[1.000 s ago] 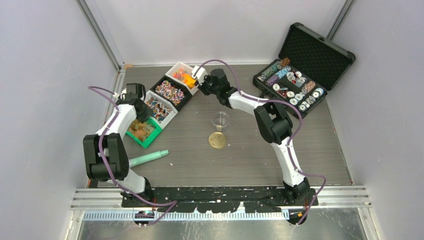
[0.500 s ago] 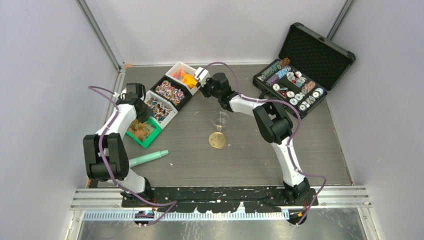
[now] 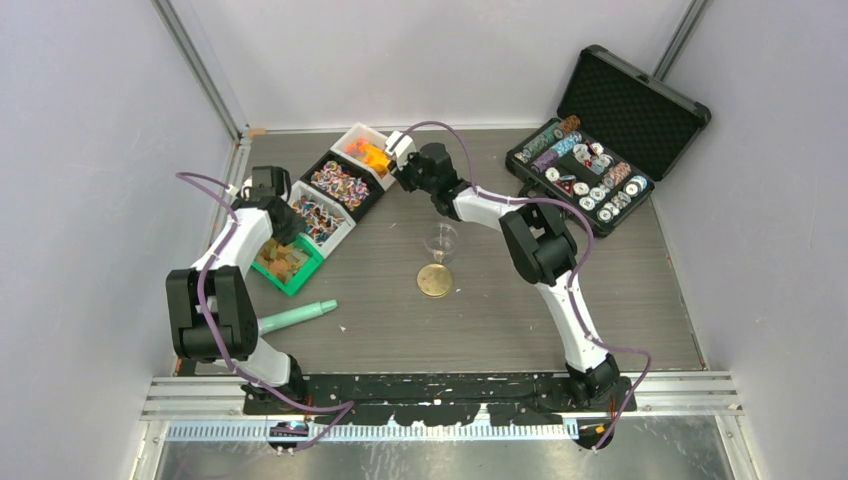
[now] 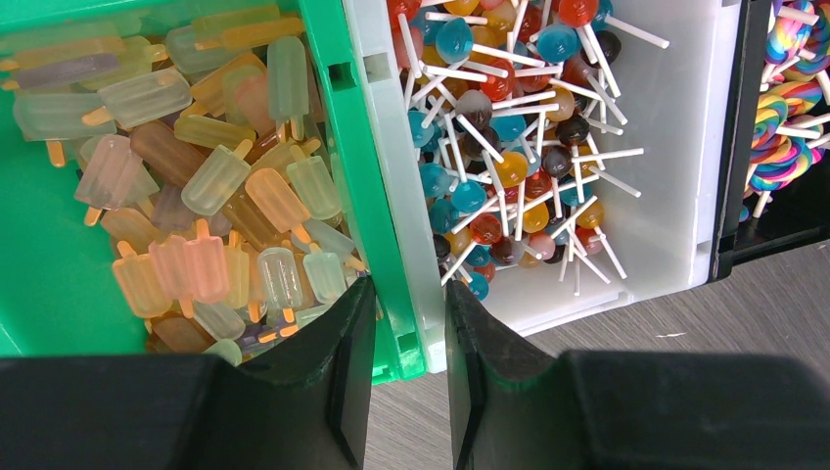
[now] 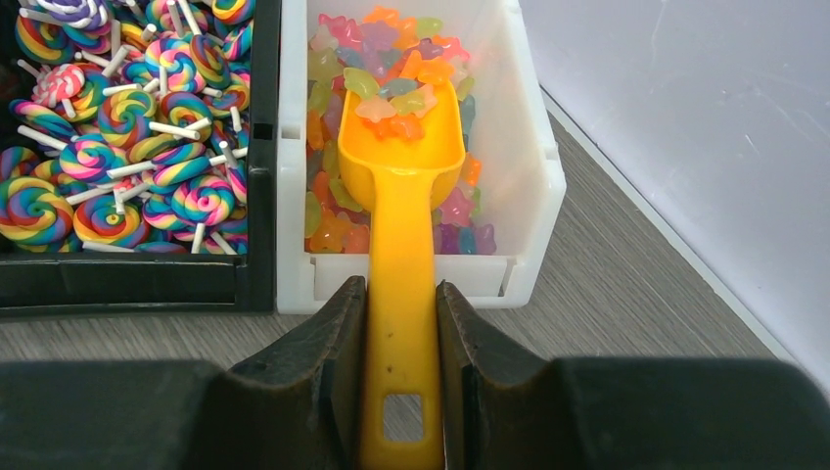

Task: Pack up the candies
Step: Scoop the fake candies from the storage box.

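At the table's near edge, working outward: 1 teal marker (image 3: pixel 298 317), 1 gold disc (image 3: pixel 434 281), 1 clear cup (image 3: pixel 441 240), 4 bins in a slanted row, 1 open black case (image 3: pixel 600 140) of chips

Candies (image 5: pixel 438 211) sit one kind per bin: ice-lolly shapes in the green bin (image 4: pixel 343 147), ball lollipops in the near white bin (image 4: pixel 685 137), swirl lollipops in the black bin (image 5: pixel 259 147), star shapes in the far white bin (image 5: pixel 533 166). Left arm is folded with its elbow high; the left gripper (image 4: pixel 409 294) points down, jaws nipping the green bin's wall where it meets the white one. Right arm stretches far forward and to the left; the right gripper (image 5: pixel 401 294) pinches the handle of 1 orange scoop (image 5: pixel 401 166), whose bowl holds a few stars over the far white bin
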Controlling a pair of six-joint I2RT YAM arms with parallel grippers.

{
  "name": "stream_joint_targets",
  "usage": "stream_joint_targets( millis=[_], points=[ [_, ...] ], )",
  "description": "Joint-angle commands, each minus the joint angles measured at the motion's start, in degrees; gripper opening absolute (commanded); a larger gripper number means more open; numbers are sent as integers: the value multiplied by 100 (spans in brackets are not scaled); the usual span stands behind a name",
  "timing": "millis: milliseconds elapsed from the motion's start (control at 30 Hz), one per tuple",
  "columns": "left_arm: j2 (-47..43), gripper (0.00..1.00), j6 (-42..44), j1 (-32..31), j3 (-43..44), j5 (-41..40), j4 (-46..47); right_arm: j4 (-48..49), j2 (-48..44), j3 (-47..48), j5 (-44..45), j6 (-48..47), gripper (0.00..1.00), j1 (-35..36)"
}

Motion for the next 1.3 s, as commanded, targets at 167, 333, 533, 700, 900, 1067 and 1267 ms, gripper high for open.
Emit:
stream_joint_targets(
  millis=[167, 333, 533, 700, 900, 1067, 1267],
  points=[
    [122, 18, 178, -4, 44, 278, 92, 1194, -25, -399, 212, 365, 0, 120],
    [131, 18, 138, -4, 95, 243, 56, 1804, -91, -739, 454, 614, 0, 71],
    [138, 20, 98, -4, 315, 318, -105, 2614, -88, -1066, 409, 1093, 0, -81],
    [82, 27, 122, -4, 370, 362, -120, 3152, -51, -1207, 248, 1317, 0, -171],
    [8, 36, 142, -5, 539, 480, -232, 3745, -95, -1352, 29, 1570, 0, -260],
    [-210, 45, 106, -4, 642, 480, -379, 4045, -251, -1500, -32, 1607, 0, -272],
    [-516, 67, 29, -4, 699, 467, -471, 4262, -490, -1719, -140, 1607, 0, -273]
  ],
)
